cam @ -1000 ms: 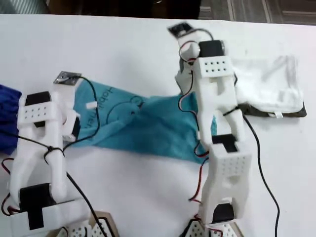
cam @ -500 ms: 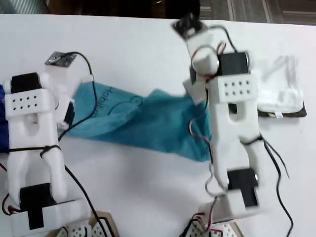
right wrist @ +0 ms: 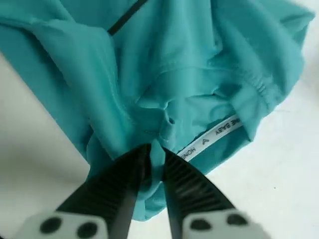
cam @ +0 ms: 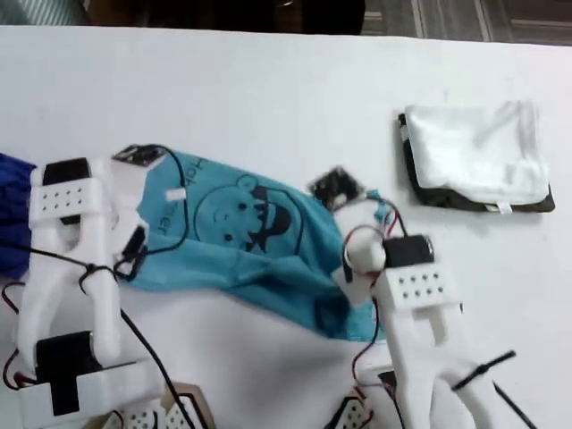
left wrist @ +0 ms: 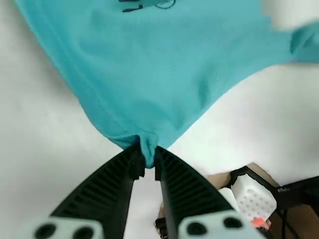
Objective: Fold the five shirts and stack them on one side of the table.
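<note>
Centrally, teal shirt lying print-up on the white table, left gripper pinched closed on its edge, right gripper clamped on bunched fabric beside the collar label, folded white shirt atop a dark shirt at far right, blue shirt at left edge.

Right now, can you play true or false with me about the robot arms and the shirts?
1. The left gripper pinches an edge of the teal shirt. True.
2. The right gripper is open and holds nothing. False: it is shut on a fold of the teal shirt, near the neck label.
3. A folded white shirt lies on top of a dark cloth. True.
4. The teal shirt lies on top of the white shirt. False: it lies apart from it on the table, spread between the two arms.
</note>
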Controlling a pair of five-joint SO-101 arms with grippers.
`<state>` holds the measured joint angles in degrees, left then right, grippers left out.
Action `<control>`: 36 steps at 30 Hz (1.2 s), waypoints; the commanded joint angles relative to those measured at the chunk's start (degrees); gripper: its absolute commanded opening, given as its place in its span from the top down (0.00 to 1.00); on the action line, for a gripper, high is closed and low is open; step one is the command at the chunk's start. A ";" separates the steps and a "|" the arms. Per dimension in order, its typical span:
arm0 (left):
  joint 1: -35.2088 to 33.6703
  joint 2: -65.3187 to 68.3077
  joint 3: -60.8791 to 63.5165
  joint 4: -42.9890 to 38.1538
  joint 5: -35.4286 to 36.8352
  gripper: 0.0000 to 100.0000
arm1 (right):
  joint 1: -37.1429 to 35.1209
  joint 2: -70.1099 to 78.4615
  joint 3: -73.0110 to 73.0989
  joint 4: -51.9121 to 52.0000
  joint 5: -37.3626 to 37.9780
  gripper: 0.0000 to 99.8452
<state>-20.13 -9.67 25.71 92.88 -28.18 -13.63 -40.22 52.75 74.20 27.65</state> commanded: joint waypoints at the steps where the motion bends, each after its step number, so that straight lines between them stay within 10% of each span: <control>1: 0.18 -0.35 0.75 -2.11 -0.35 0.97 | 0.04 -5.32 2.02 0.40 0.44 0.88; 5: 0.18 -0.35 0.48 -2.02 -0.35 0.97 | 0.13 -8.66 -0.35 4.44 0.44 0.70; 15: 0.18 -0.35 0.75 -1.93 0.00 0.97 | 6.20 -10.42 -18.02 4.62 -0.18 0.72; 36: 0.18 -0.35 0.75 -2.02 0.09 0.97 | 9.54 36.97 -29.63 -10.51 -2.55 0.72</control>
<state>-20.13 -9.67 26.68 91.12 -28.18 -4.57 -5.76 27.08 64.09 25.71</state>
